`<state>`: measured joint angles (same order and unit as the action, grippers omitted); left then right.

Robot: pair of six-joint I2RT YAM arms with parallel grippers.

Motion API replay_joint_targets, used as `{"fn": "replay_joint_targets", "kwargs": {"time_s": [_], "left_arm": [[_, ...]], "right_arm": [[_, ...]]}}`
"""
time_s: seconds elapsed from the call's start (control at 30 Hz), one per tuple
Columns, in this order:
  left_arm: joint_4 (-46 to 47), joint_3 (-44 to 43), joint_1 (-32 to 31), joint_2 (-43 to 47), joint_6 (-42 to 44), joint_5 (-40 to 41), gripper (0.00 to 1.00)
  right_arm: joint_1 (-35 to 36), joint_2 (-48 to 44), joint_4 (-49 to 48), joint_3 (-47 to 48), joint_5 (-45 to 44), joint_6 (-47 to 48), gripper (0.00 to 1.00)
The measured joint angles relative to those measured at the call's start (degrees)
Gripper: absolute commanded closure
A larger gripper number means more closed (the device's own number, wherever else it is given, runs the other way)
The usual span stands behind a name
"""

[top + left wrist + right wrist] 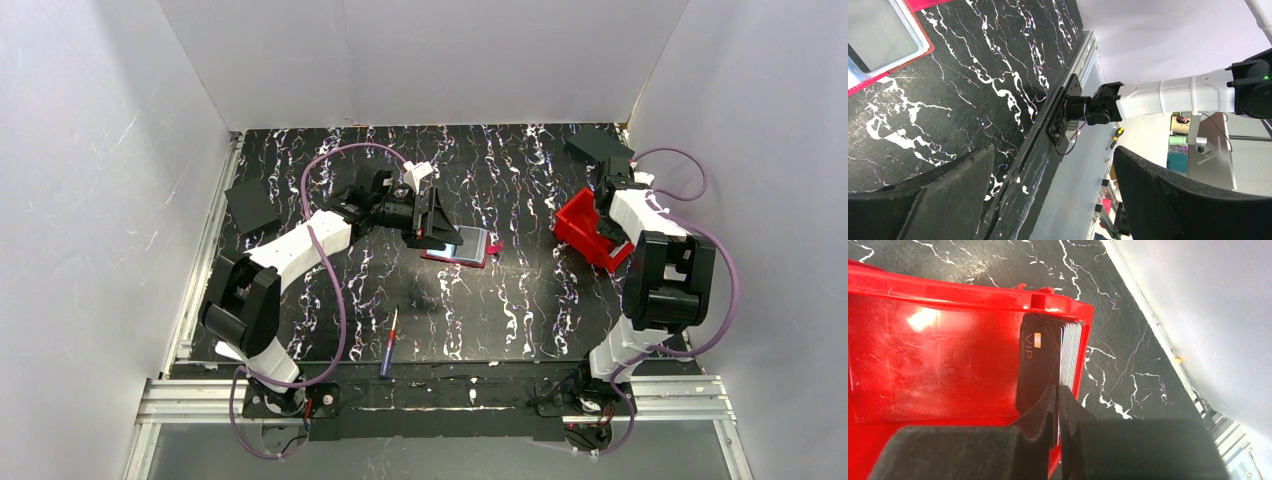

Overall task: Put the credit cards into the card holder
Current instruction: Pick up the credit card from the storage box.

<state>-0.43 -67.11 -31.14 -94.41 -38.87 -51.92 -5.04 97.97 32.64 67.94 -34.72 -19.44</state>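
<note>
The card holder (462,246) lies open on the black marbled table, red-edged with grey-blue pockets; the left wrist view shows it at top left as card holder (883,40). My left gripper (432,226) hangs open well above the table, and that gripper (1053,155) has nothing between its fingers. Several dark credit cards (1070,347) stand on edge in a corner of the red bin (948,290). My right gripper (1058,389) reaches into the bin, shut on the front card (1038,360), which is marked VIP. From above, the right gripper (606,222) is mostly hidden by its wrist.
The red bin (580,225) sits at the right of the table. Black flat squares lie at far left (250,205) and back right (597,143). A thin pen-like tool (388,345) lies near the front edge. White walls enclose the table.
</note>
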Motion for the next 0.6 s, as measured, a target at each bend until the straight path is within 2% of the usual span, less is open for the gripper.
{"fn": "replay_joint_targets", "kwargs": {"time_s": [0.1, 0.6], "left_arm": [[0.0, 0.0, 0.0, 0.0, -0.1, 0.0, 0.12], [0.0, 0.0, 0.0, 0.0, -0.2, 0.0, 0.12]], "right_arm": [[-0.2, -0.1, 0.0, -0.2, 0.0, -0.3, 0.99], [-0.5, -2.2, 0.6, -0.2, 0.0, -1.6, 0.99]]}}
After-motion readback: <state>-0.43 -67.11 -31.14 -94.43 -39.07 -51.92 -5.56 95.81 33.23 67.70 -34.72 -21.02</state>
